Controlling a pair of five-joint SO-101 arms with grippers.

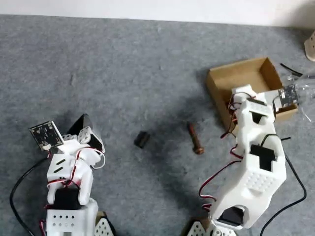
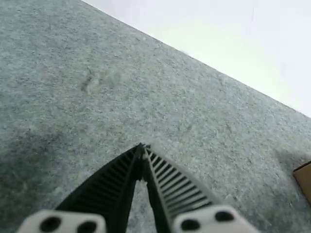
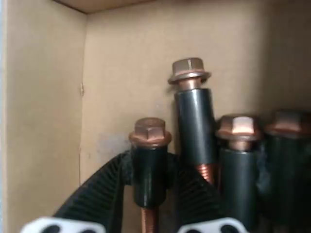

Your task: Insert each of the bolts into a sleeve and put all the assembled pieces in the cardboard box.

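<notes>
The grey, felt-covered counter (image 1: 147, 64) is seen from above, with the task's things spread across it. The right arm (image 1: 256, 167) is stretched forward so that its wrist is hung over the cardboard box (image 1: 222, 78), which is set at the far right side of the counter, within that arm's reach. The left arm (image 1: 69, 182) is folded back at the near left, well apart from the loose parts, presumably so that the middle of the counter is left free.

Inside the box, the right hand (image 3: 149, 174) is clenched on an assembled piece (image 3: 150, 133), gripped around its dark sleeve with the copper bolt head left above the fingers; the grip is judged to be held until the piece is laid beside the others. Three further assembled pieces (image 3: 194, 121) are lined up just beside it on the box floor. The left hand (image 2: 143, 155) is closed with nothing in it, its tips touching above bare counter.

One bolt (image 1: 195, 138) and one sleeve (image 1: 142, 139) are left lying apart mid-counter, not yet joined.

No legible writing or label can be made out on the box or parts.
</notes>
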